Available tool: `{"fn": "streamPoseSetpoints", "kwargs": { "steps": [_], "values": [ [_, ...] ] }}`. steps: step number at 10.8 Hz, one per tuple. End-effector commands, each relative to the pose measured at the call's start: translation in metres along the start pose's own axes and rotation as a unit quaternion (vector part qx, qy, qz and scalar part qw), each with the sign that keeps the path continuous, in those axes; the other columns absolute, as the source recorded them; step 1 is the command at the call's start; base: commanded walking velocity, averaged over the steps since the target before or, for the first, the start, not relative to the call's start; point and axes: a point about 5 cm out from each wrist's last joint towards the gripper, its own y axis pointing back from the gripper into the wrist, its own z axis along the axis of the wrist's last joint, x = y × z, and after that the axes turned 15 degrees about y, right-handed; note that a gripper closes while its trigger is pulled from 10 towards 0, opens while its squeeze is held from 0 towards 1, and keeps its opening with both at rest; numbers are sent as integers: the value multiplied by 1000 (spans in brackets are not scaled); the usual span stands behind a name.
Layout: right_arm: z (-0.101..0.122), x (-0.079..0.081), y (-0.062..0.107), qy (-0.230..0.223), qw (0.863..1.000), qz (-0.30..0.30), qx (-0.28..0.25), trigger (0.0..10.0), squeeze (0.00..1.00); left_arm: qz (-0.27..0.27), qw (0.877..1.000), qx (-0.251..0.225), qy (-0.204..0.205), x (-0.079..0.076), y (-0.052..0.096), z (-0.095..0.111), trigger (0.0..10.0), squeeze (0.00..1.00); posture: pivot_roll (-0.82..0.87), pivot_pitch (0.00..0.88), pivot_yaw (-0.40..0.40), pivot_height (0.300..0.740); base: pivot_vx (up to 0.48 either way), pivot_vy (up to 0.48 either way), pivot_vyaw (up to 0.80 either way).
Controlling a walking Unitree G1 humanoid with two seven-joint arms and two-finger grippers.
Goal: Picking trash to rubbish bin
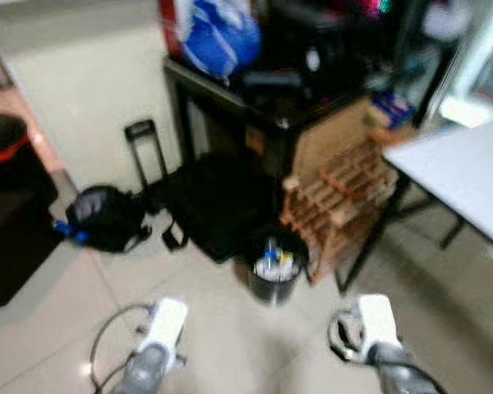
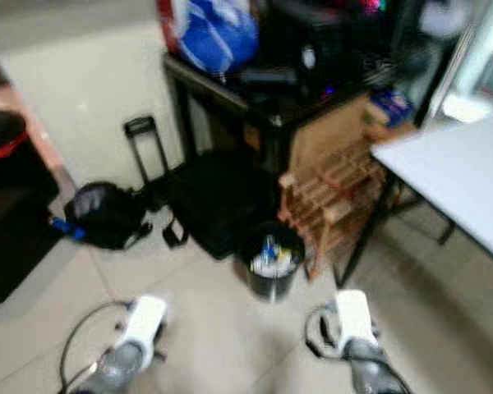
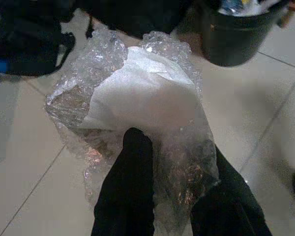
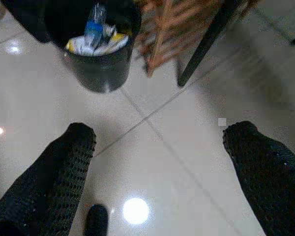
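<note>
A wad of clear bubble wrap (image 3: 113, 73) with a white sheet (image 3: 142, 93) in it sits between the two black fingers of my left gripper (image 3: 172, 157), which is shut on it above the tiled floor. A small black rubbish bin (image 1: 275, 267) stands on the floor ahead, with a bottle and papers inside. The same bin (image 4: 101, 59) lies in front of my right gripper (image 4: 160, 132), whose fingers (image 4: 69, 162) are spread wide with nothing between them. Both arms, left (image 1: 160, 336) and right (image 1: 374, 328), reach forward low in the blurred eye views.
Behind the bin (image 2: 271, 263) are a wooden rack (image 1: 341, 197), a black case (image 1: 218, 205) and a dark cabinet (image 1: 255, 98). A black backpack (image 1: 107, 217) lies to the left. A white table (image 1: 468, 180) with black legs stands on the right.
</note>
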Motion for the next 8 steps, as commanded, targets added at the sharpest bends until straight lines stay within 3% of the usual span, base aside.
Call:
{"fn": "streamPoseSetpoints", "kwargs": {
  "steps": [1,8],
  "values": [
    [5,9,-1,-4,1000,12,-5,10000,0,19,1000,1,-5,14,1,0,10000,0,-23,41,17,740,356,0,0],
    [7,11,-2,-6,1000,14,-7,10000,0,18,1000,2,-6,14,1,0,10000,0,-20,46,16,740,352,0,-114]
  ]
}}
